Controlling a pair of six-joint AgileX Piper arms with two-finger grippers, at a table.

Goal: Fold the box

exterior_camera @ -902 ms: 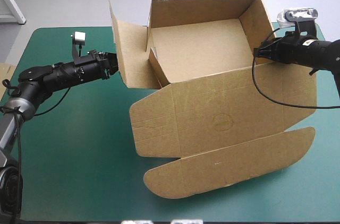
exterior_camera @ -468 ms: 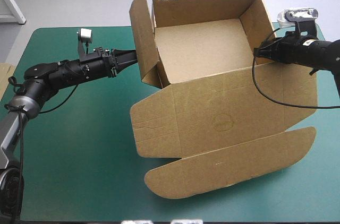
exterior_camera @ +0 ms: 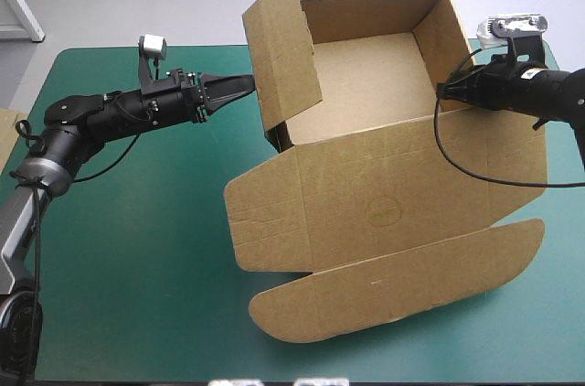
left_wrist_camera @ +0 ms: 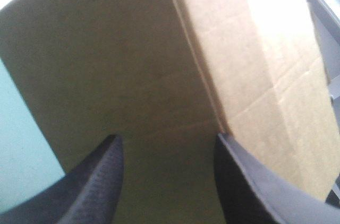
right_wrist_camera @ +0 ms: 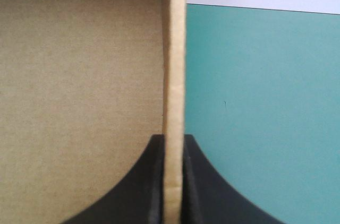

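The box point(exterior_camera: 366, 84) sat on the teal-green table point(exterior_camera: 119, 249), in between the two grippers. It was partly made. The far wall, the front wall and the right wall point(exterior_camera: 443, 34) stood up, so it looked like an open tray.

The right gripper point(exterior_camera: 445, 91) pinched the top edge of the right wall. In the right wrist view its black fingers were pressed together on the thin edge of board point(right_wrist_camera: 173, 65), with the inside of the tray on one side of them and bare table on the other.

The left gripper point(exterior_camera: 239, 85) held nothing. In the left wrist view its two fingers point(left_wrist_camera: 101, 181) stood apart, and brown board filled the space just ahead of them. That board was the left side flap point(exterior_camera: 285, 48). It stood up and leaned in over the tray. I could not tell if the tips touched it or were only just beside it.

What was left, I think: the left flap needed to go down inside and be tucked. The big lid point(exterior_camera: 384, 212) lay flat on the near side of the tray, well away from the left gripper, with its long rounded flap point(exterior_camera: 393, 285) flat too.
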